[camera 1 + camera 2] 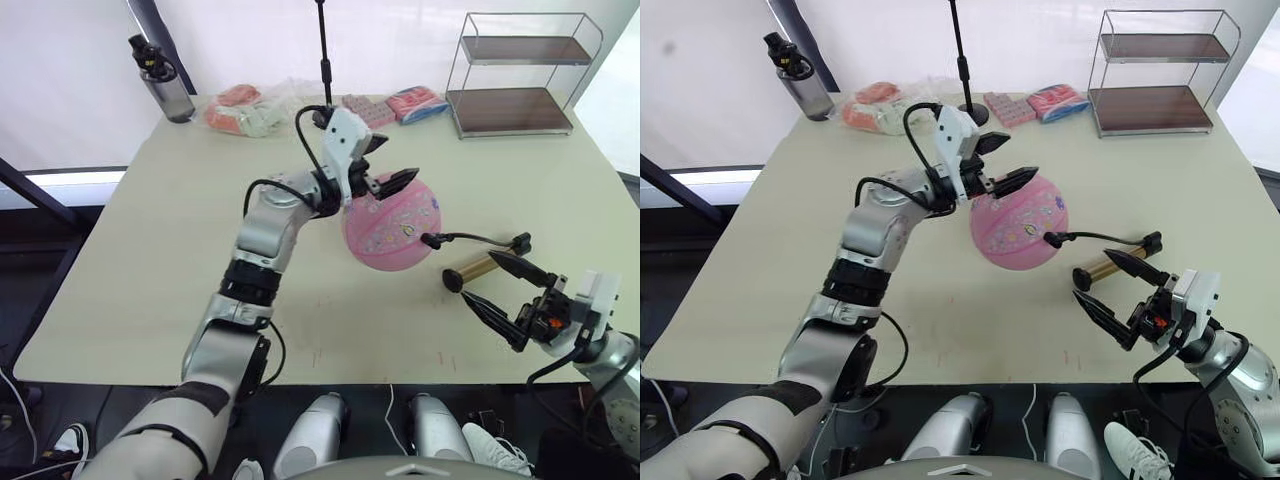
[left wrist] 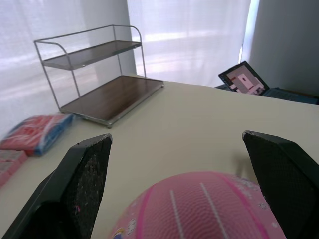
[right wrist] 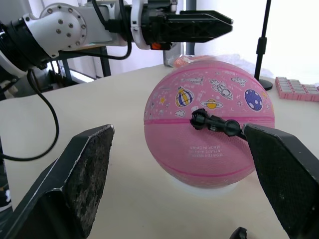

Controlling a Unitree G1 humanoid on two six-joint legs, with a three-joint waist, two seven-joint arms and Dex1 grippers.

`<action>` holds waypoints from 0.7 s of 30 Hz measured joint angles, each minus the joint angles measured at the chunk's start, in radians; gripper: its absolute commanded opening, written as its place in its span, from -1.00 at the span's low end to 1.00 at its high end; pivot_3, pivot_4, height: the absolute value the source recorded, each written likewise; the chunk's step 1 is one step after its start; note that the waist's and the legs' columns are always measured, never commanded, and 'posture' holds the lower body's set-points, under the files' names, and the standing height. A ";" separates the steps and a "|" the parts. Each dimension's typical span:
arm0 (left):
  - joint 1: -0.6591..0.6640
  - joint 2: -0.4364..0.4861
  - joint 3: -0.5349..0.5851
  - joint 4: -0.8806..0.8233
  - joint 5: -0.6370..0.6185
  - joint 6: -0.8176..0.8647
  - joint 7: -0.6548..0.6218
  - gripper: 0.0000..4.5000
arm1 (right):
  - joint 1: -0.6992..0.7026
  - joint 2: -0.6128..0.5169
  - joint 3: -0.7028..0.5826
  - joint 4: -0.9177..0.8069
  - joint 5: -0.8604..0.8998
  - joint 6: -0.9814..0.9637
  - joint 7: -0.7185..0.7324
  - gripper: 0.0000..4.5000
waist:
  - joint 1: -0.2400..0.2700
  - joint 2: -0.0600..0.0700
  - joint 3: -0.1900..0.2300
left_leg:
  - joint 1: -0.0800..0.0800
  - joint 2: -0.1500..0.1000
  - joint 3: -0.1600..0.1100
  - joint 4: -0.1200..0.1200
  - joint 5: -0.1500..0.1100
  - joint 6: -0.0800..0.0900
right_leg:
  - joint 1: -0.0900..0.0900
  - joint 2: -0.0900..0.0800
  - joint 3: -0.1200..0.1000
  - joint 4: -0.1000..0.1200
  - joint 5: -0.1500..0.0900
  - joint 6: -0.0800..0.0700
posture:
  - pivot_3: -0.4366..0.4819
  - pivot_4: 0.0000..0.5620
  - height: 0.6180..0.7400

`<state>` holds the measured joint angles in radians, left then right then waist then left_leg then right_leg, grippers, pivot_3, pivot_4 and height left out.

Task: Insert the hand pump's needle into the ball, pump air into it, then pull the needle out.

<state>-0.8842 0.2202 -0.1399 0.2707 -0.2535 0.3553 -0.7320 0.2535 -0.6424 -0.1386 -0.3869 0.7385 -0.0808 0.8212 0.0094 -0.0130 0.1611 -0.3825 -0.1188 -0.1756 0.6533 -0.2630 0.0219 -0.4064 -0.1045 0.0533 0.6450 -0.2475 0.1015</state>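
Observation:
The round pink ball (image 1: pixel 392 225) with small printed pictures rests mid-table. My left gripper (image 1: pixel 402 155) hovers open just over its top, one finger on each side of the crown (image 2: pixel 209 209). The hand pump (image 1: pixel 475 270), a bronze cylinder, lies on the table right of the ball. Its thin black hose (image 1: pixel 470 238) arcs to the ball, and the black hose end (image 3: pixel 214 122) sits against the ball's side. The needle is hidden there. My right gripper (image 1: pixel 478 276) is open, facing the ball, its fingertips spread in the air well above the pump.
A wire shelf rack (image 1: pixel 520 75) stands at the far right, and a water bottle (image 1: pixel 165 85) at the far left. Pink packets (image 1: pixel 240 110), red-blue packets (image 1: pixel 415 103) and a black stand pole (image 1: pixel 325 60) line the far edge. The table's front edge (image 1: pixel 330 380) is close to me.

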 measured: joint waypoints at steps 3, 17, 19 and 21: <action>-0.001 0.001 -0.006 0.000 0.001 0.034 -0.005 1.00 | 0.003 0.015 -0.028 -0.010 0.000 0.014 0.001 0.92 | 0.001 0.000 0.000 | 0.000 0.000 0.000 0.000 0.000 0.000 | 0.000 0.000 0.000 0.001 0.000 0.000 | -0.05 -0.47 0.93; 0.042 0.025 -0.027 -0.061 0.019 0.162 0.002 1.00 | -0.010 0.042 -0.077 -0.028 -0.010 0.047 0.004 0.92 | 0.003 0.000 0.000 | 0.000 0.000 0.000 0.001 0.000 0.000 | 0.000 0.000 0.000 0.003 0.001 -0.001 | -0.05 -0.47 0.93; 0.044 0.021 -0.030 -0.060 0.031 0.154 0.006 1.00 | -0.023 0.045 -0.077 -0.028 -0.015 0.054 0.004 0.92 | 0.003 0.000 0.000 | 0.001 0.000 0.000 0.001 0.000 0.000 | 0.000 0.000 0.000 0.004 0.001 -0.001 | -0.05 -0.47 0.93; 0.049 0.011 -0.030 -0.058 0.037 0.153 0.010 1.00 | -0.035 0.045 -0.077 -0.028 -0.025 0.058 0.003 0.92 | 0.004 0.000 0.000 | 0.001 0.000 0.000 0.001 0.000 0.000 | 0.000 0.000 0.000 0.004 0.001 -0.001 | -0.05 -0.47 0.93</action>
<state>-0.8356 0.2315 -0.1701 0.2131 -0.2161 0.5080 -0.7217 0.2188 -0.5974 -0.2154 -0.4153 0.7138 -0.0227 0.8247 0.0134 -0.0130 0.1610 -0.3817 -0.1187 -0.1753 0.6544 -0.2629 0.0218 -0.4068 -0.1046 0.0533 0.6492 -0.2468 0.1007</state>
